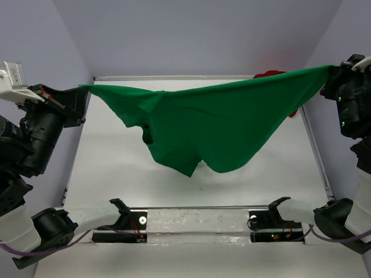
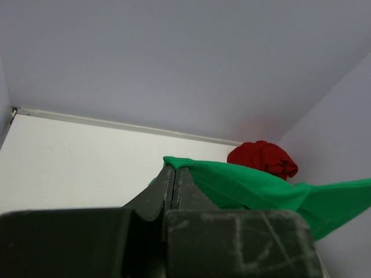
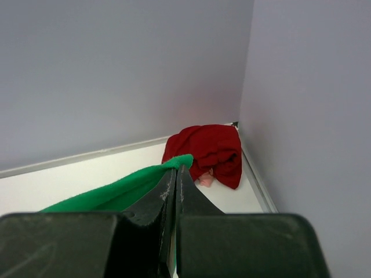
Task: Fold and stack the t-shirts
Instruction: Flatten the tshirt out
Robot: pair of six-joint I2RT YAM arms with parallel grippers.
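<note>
Both arms had the green t-shirt point(image 1: 214, 124) strung up in the air between them, stretched across pretty much the whole width of the table point(image 1: 116, 179). The left gripper point(image 1: 83, 91) was up over the left edge, toward the far left corner, clamped tight on one end of the cloth. From its wrist cam you could see the fingers pressed together with a green edge pinched right at the tips. The right gripper point(image 1: 333, 70) was over by the far right corner doing the same thing, squeezed closed on the other end of the shirt.

The top edge ran taut from one claw to the other, and the rest of the fabric drooped in the middle in a big sagging belly. A sleeve hung bunched up on the left part. The lowest folds hung over the middle of the table. I honestly couldn't tell if they touched the surface, though there was a soft shadow under them.

The red t-shirt point(image 3: 208, 150) was crumpled in a heap in the far right corner of the table, right up against the walls point(image 3: 116, 69), not folded at all. Something pale pink point(image 3: 204, 180) poked out at its near edge, no idea what it was.
</note>
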